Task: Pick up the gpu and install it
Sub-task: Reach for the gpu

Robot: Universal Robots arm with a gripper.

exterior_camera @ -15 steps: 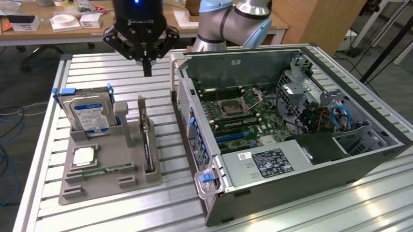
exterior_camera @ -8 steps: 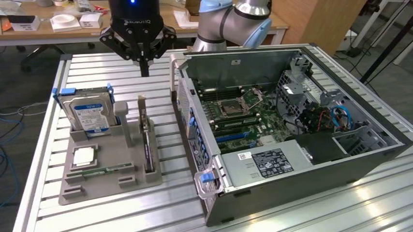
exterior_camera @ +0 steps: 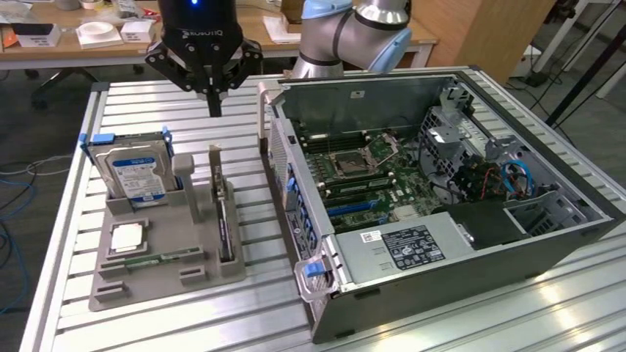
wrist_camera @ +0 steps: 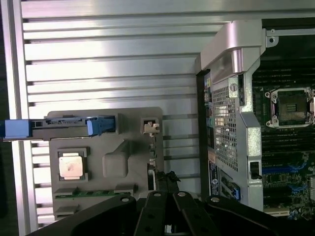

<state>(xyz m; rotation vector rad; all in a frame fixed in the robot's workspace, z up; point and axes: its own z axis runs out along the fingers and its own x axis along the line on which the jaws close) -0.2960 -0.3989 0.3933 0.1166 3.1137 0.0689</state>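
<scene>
The gpu (exterior_camera: 224, 220), a thin green circuit card with silver end bracket, stands on edge in the grey moulded tray (exterior_camera: 146, 286) on the slatted metal tabletop (exterior_camera: 489, 323), beside the open black computer case (exterior_camera: 391, 308). The black hand (exterior_camera: 214, 106) hovers well apart from it, fingers together and empty. Risk: if it descends closed like this, it would strike the card's edge.

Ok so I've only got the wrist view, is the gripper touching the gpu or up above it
Observer: Above it. The gripper, shut, hangs clear over the gpu, touching nothing.
Operator: And the blue-tabbed block?
Observer: A hard drive, upright, with a blue-white label facing the exterior view.
Operator: Anything else I'm missing?
Observer: Inside the computer case, blue cables run beside the drive cage.
</scene>
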